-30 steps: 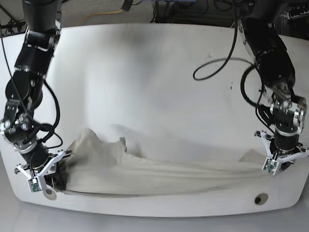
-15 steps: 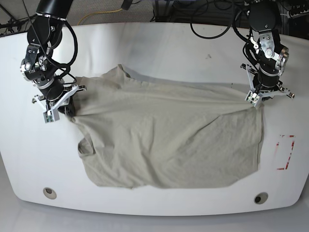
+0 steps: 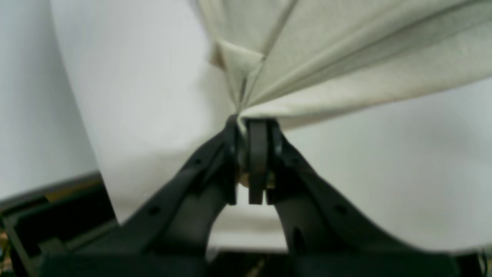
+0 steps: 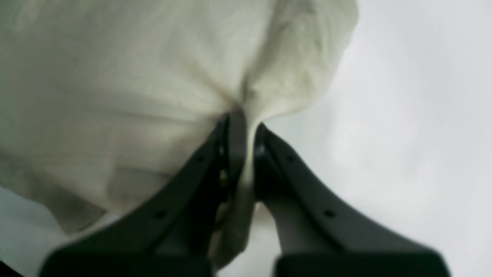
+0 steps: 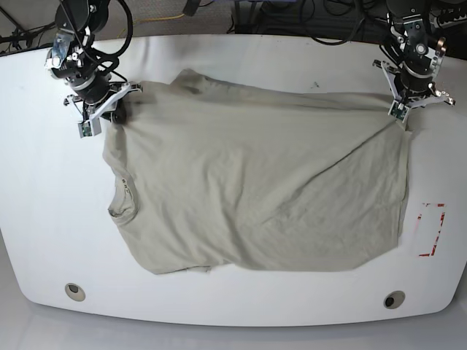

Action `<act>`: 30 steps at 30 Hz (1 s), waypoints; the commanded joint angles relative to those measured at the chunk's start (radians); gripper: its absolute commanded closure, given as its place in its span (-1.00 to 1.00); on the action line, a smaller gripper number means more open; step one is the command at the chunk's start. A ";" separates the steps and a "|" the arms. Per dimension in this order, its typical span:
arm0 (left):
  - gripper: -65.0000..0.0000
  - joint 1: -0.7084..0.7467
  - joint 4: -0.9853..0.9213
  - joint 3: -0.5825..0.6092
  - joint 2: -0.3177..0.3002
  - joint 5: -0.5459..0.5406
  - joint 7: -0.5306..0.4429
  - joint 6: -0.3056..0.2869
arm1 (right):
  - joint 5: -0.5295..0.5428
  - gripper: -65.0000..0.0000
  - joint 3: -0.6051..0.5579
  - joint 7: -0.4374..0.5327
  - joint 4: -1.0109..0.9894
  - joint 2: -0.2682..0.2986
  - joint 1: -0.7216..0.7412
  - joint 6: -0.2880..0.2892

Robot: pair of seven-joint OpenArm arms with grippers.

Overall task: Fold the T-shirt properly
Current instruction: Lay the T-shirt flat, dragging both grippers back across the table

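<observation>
The pale beige T-shirt [image 5: 255,189] lies spread over the white table [image 5: 44,219], with its ribbed neck [image 5: 122,200] at the left and its hem at the right. My left gripper [image 5: 402,119] is shut on the shirt's far left corner; the left wrist view shows fabric [image 3: 346,57] fanning out from the closed left gripper [image 3: 246,120]. My right gripper [image 5: 111,117] is shut on the shirt's far right corner; the right wrist view shows cloth [image 4: 115,77] pinched in the closed right gripper [image 4: 244,115] and hanging between the fingers.
A red rectangular mark [image 5: 430,230] is on the table right of the shirt. Two round holes [image 5: 73,290] [image 5: 394,299] sit near the front edge. Cables and dark equipment [image 5: 306,22] lie beyond the far edge.
Both arms have moved from the front edge to the far edge, dragging the shirt with them. The shirt went from a bunched strip to spread out, its far edge still held up.
</observation>
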 commanded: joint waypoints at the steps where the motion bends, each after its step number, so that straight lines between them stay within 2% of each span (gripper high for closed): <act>1: 1.00 0.004 0.014 -0.036 -0.009 0.003 -0.009 0.013 | 0.008 1.00 0.009 0.025 0.018 0.010 -0.016 -0.001; 3: 1.00 0.013 0.000 -0.053 -0.009 0.001 -0.009 0.000 | 0.008 1.00 0.009 0.025 0.018 -0.002 -0.028 -0.001; 7: 1.00 0.013 -0.036 -0.080 -0.011 0.001 -0.009 -0.106 | 0.008 1.00 0.023 0.025 0.017 -0.014 -0.057 -0.001; 11: 1.00 0.022 -0.082 -0.083 -0.009 0.009 -0.006 -0.106 | 0.012 0.98 0.040 0.025 0.017 -0.026 -0.088 -0.001; 15: 1.00 0.030 -0.113 -0.073 -0.014 0.011 -0.006 -0.106 | 0.046 0.62 0.069 0.025 0.021 -0.031 -0.115 -0.001; 17: 1.00 0.059 -0.121 -0.076 -0.015 0.008 -0.006 -0.106 | 0.068 0.52 0.077 0.025 0.021 -0.029 -0.141 -0.001; 22: 1.00 0.086 -0.121 -0.076 -0.023 0.009 -0.006 -0.106 | 0.078 0.57 0.078 0.025 0.023 -0.008 -0.184 -0.001; 27: 1.00 0.088 -0.124 -0.071 -0.037 0.006 -0.004 -0.106 | 0.092 0.15 0.081 0.030 0.024 -0.009 -0.198 -0.001; 29: 0.82 0.088 -0.121 -0.065 -0.037 0.000 -0.004 -0.106 | 0.129 0.00 0.081 0.030 0.026 -0.005 -0.195 -0.001; 30: 0.65 0.088 -0.119 -0.053 -0.037 0.000 -0.004 -0.106 | 0.155 -0.09 0.081 0.030 0.026 0.000 -0.195 -0.001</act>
